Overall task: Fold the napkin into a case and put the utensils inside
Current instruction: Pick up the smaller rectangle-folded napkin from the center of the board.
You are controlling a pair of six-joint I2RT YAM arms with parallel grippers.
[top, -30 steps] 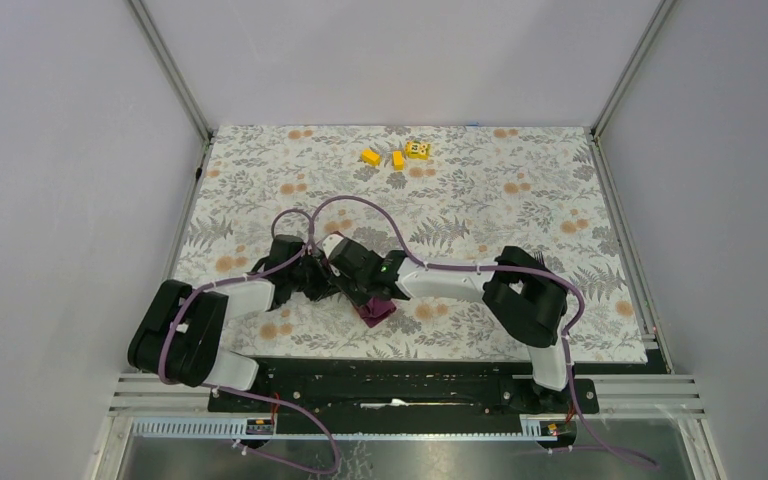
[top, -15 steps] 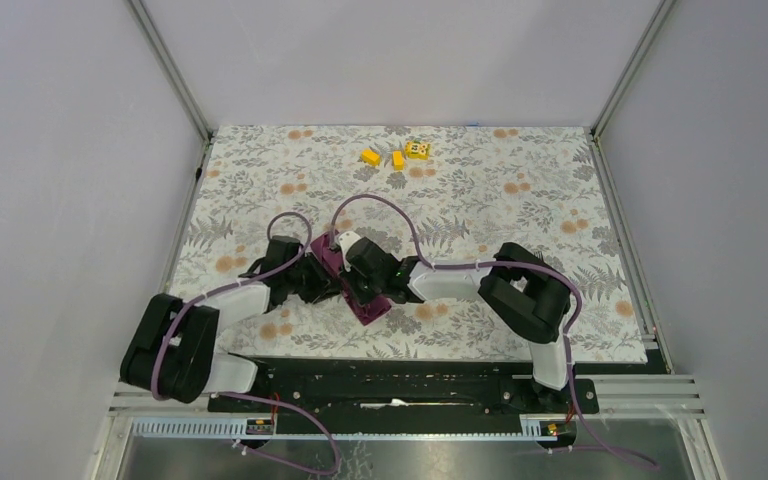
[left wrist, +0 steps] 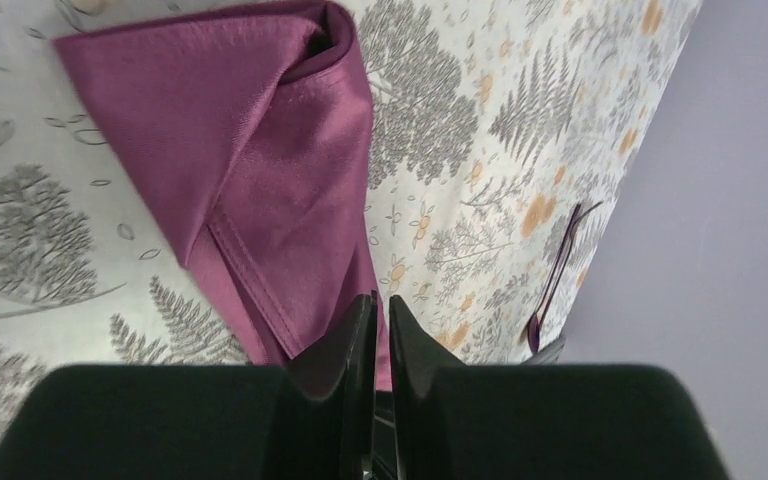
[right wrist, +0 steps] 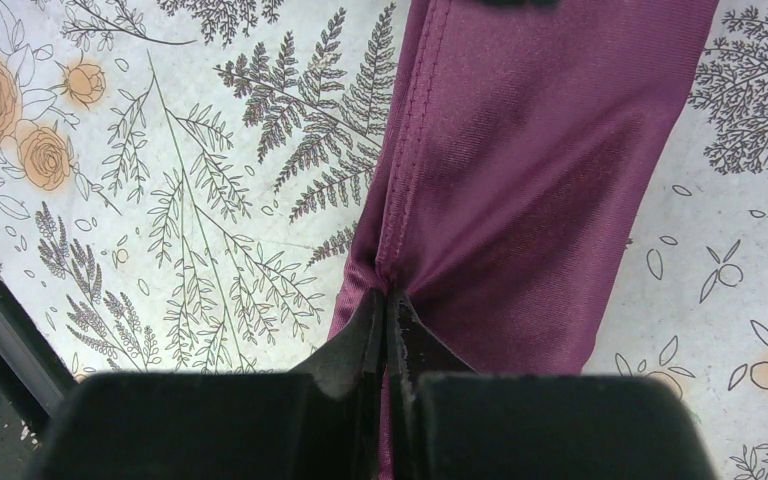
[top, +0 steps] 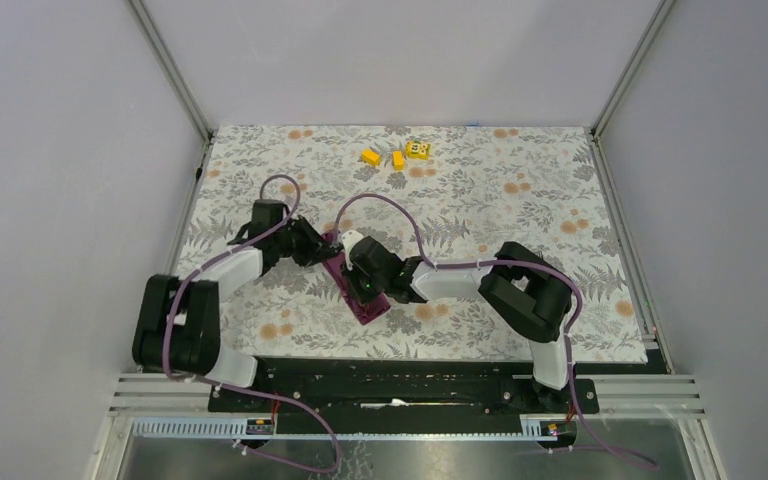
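light: bright, even | shadows: faint, soft | napkin (left wrist: 260, 170): mild sheen | focus: sharp

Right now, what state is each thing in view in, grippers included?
napkin: folded into a narrow case, lying on the tablecloth.
right gripper: shut, pinching the napkin's hemmed edge.
left gripper: jaws nearly together raised above the napkin; grip unclear.
yellow blocks: loose at the far side, apart from both arms.
utensils: not visible in any view.
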